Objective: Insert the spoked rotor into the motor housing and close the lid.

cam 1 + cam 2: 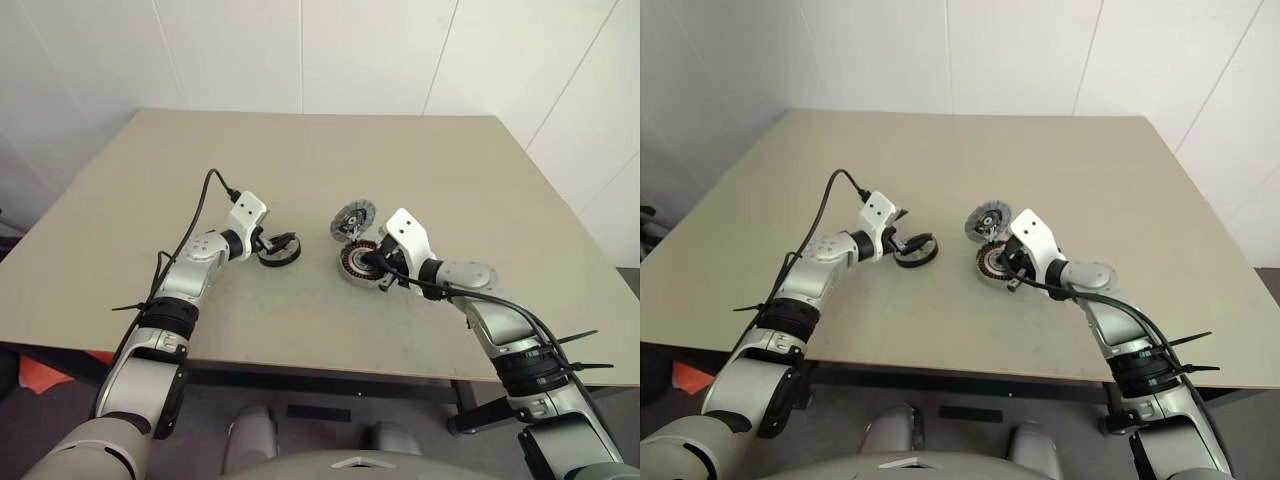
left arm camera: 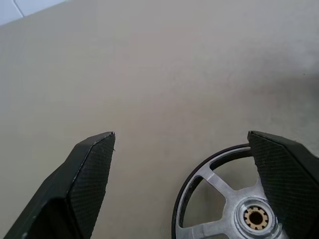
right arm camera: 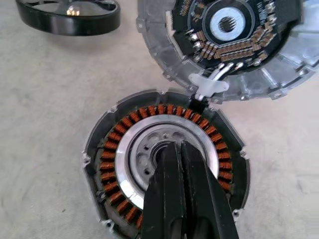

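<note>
The spoked rotor (image 1: pixel 280 252) lies flat on the table, dark rim outward, brass hub up. My left gripper (image 1: pixel 270 243) stands open right at it; in the left wrist view one finger (image 2: pixel 281 164) overlaps the rotor (image 2: pixel 219 209) and the other finger (image 2: pixel 92 169) is off to its side. The motor housing (image 1: pixel 350 264) sits open with copper windings (image 3: pixel 114 144) showing. My right gripper (image 3: pixel 177 147) is shut with nothing in it, its tips over the housing's centre. The lid (image 1: pixel 352 218) leans tilted just beyond the housing, inner side (image 3: pixel 224 45) showing, joined to it by short wires.
The beige table (image 1: pixel 300 160) stretches wide beyond and beside the parts. Its front edge runs just under my forearms. White walls stand behind it.
</note>
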`<state>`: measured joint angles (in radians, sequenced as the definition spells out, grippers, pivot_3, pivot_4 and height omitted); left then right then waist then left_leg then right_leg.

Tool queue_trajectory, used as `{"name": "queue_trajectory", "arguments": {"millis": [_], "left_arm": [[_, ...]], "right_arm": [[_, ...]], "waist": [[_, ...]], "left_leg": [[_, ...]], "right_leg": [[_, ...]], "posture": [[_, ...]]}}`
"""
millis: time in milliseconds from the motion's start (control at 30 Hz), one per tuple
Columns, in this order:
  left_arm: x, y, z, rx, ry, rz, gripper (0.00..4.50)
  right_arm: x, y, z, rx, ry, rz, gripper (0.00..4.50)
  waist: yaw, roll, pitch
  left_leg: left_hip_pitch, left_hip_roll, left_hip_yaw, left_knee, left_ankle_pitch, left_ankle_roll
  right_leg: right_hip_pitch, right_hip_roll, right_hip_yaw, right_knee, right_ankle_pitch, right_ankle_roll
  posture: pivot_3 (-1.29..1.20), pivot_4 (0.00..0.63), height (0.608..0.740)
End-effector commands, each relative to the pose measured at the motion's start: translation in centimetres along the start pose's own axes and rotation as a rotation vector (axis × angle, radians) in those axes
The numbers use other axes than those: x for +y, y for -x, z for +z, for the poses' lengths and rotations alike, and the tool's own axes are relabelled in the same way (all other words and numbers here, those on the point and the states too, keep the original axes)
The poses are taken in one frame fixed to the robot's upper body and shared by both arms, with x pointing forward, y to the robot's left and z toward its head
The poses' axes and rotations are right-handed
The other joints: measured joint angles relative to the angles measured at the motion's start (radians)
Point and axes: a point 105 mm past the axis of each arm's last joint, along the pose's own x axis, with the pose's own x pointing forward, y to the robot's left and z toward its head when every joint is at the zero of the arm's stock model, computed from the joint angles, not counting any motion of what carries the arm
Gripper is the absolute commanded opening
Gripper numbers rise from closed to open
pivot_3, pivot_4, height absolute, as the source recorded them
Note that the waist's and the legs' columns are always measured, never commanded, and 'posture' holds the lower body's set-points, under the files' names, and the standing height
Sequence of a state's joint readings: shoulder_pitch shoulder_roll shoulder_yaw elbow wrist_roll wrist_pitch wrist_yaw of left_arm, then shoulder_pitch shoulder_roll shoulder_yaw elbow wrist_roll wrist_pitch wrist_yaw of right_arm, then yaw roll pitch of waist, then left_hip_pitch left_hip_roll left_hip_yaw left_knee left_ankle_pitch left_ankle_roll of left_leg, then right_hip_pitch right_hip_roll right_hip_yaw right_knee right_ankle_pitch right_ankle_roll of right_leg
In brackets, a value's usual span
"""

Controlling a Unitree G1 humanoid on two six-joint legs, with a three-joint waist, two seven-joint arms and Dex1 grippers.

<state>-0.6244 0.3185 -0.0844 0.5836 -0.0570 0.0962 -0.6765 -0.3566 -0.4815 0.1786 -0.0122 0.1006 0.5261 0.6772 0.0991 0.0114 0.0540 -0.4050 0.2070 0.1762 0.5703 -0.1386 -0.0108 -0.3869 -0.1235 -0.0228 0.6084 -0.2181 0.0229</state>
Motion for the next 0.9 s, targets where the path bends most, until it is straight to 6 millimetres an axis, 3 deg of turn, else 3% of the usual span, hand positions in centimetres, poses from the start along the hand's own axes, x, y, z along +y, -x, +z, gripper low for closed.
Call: {"name": "queue_trajectory", "arguments": {"millis": [33,267,633,900], "left_arm": [[0.7,0.3,1.7,-0.047,-0.033,0.014,4.5],[1.1,1.1,1.7,-0.054,0.087,0.014,4.5],[3.8,5.2,2.1,0.017,0.394,0.023,4.5],[2.0,6.0,1.2,0.048,0.692,-0.074,4.5]], "right_arm": [[-1.4,0.6,1.8,-0.041,0.033,-0.055,0.04],[-2.3,2.6,5.0,-0.126,0.097,-0.069,0.04],[-2.7,2.8,4.6,-0.115,0.09,-0.099,0.04],[-2.7,2.8,4.7,-0.12,0.094,-0.1,0.04]], "waist": [[0.001,0.0,0.0],[0.003,0.0,0.0],[-0.001,0.0,0.0],[0.001,0.0,0.0]], "left_leg": [[0.0,0.0,0.0,0.0,0.0,0.0],[-0.002,0.0,0.0,-0.001,0.0,0.0],[-0.001,0.0,0.0,-0.001,0.001,-0.001],[-0.001,0.0,0.0,-0.001,0.001,-0.001]], "right_leg": [[0.0,0.0,0.0,0.0,0.0,0.0],[-0.001,0.0,0.0,-0.001,0.0,0.0],[-0.002,0.001,0.0,0.0,0.0,0.0],[-0.002,0.001,0.0,0.0,0.0,0.0]], "posture": [[0.0,0.0,0.74],[0.0,0.0,0.74],[0.0,0.0,0.74],[0.0,0.0,0.74]]}}
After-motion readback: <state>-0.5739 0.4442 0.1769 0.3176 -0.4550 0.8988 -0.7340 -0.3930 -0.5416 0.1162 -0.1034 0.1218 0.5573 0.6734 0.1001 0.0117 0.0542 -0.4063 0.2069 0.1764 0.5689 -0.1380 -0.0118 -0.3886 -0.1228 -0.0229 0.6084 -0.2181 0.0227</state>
